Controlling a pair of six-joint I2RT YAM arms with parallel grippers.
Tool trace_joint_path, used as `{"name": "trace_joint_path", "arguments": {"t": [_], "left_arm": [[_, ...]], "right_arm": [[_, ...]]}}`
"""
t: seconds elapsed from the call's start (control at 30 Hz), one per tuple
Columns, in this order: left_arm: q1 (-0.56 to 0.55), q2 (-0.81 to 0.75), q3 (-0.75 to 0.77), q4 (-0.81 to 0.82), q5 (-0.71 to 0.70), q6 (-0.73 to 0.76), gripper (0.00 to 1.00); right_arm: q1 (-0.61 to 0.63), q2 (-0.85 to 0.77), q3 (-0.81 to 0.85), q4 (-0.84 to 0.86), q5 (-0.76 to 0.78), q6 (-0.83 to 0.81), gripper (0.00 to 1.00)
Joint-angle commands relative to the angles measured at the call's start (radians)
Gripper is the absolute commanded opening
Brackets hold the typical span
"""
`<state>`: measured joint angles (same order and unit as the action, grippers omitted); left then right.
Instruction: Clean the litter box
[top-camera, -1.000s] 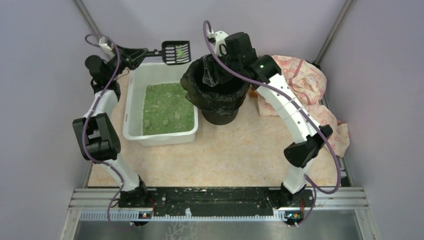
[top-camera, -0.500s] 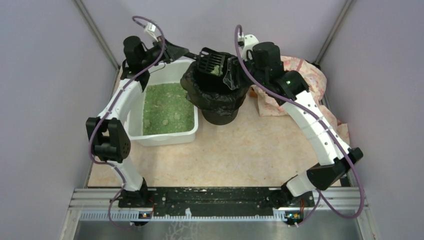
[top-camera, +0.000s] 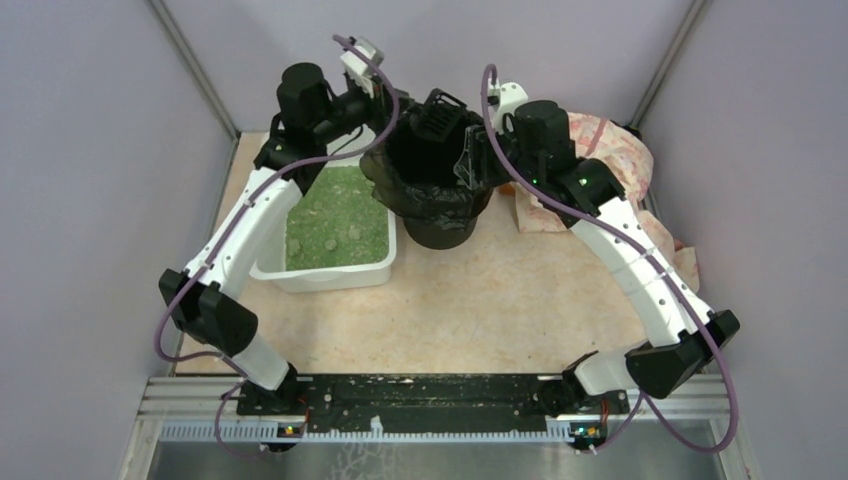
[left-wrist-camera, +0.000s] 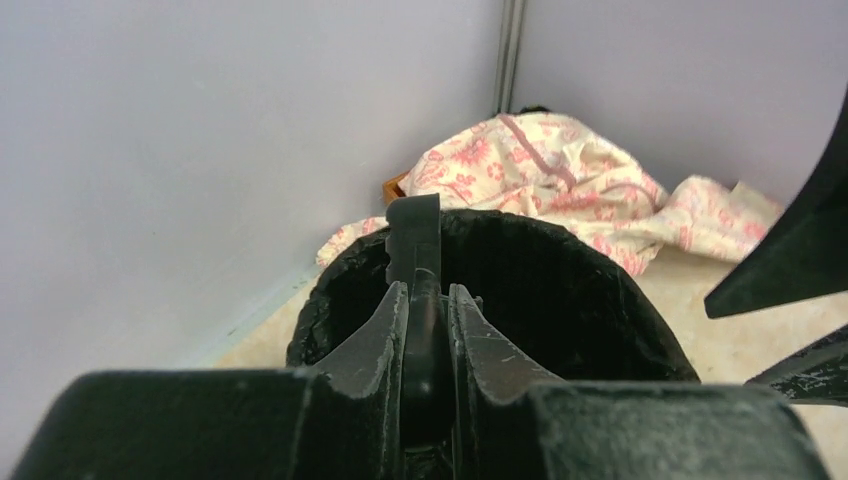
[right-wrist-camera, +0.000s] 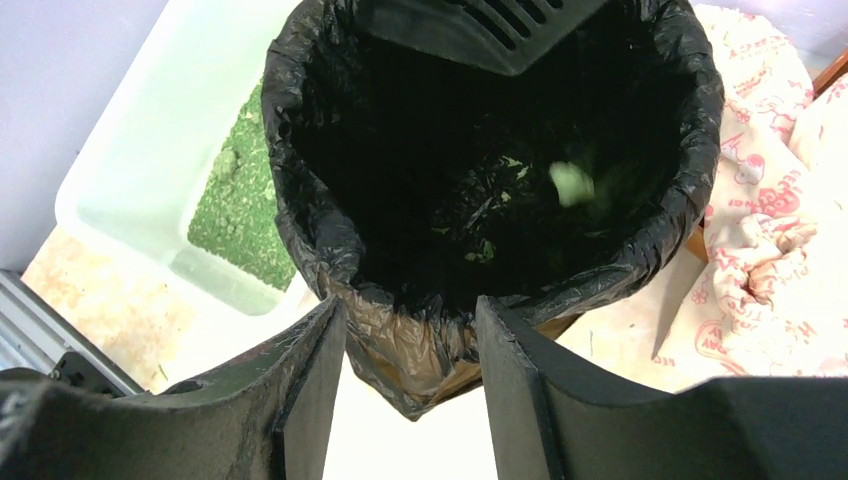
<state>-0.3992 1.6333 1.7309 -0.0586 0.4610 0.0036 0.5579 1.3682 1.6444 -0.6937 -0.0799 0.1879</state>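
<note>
The white litter box (top-camera: 262, 240) holds green litter (top-camera: 335, 215) (right-wrist-camera: 240, 205) and stands left of the black-bagged bin (top-camera: 435, 195). My left gripper (top-camera: 388, 102) (left-wrist-camera: 428, 290) is shut on the handle of a black slotted scoop (top-camera: 441, 118) (left-wrist-camera: 413, 235), whose blade is tipped over the bin's mouth (right-wrist-camera: 480, 30). A green clump (right-wrist-camera: 572, 184) shows inside the bag. My right gripper (top-camera: 470, 165) (right-wrist-camera: 410, 310) is open at the bin's right rim, and nothing is between its fingers.
A pink-patterned cloth (top-camera: 615, 160) (left-wrist-camera: 560, 185) lies crumpled behind and to the right of the bin. Grey walls close in the table on three sides. My right arm arcs along the right side of the table.
My left arm has swung the scoop right, from above the litter box's far corner to over the bin, and tipped it; the clumps have left it. The right gripper shifted to the bin's right rim.
</note>
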Motion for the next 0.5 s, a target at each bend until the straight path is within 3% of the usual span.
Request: {"name": "trace_joint_path", "arguments": {"t": [0.0,0.13,0.27,0.47], "left_arm": [[-0.072,-0.026,0.024,-0.155,-0.107,0.239,0.0],[-0.093,-0.054,-0.009,-0.171,-0.185,0.257,0.0],[-0.063,-0.114,-0.047,-0.018,-0.19,0.091,0.0],[0.027,-0.146,0.043,0.121,-0.126,-0.149,0.0]], "right_arm": [[-0.007,-0.033,-0.017,0.082,-0.016,0.023,0.51],[-0.007,-0.04,-0.03,0.101,-0.011,0.033,0.5],[-0.007,-0.036,-0.028,0.107,-0.014,0.035,0.5],[-0.007,-0.031,-0.061,0.134,-0.033,0.048,0.5]]}}
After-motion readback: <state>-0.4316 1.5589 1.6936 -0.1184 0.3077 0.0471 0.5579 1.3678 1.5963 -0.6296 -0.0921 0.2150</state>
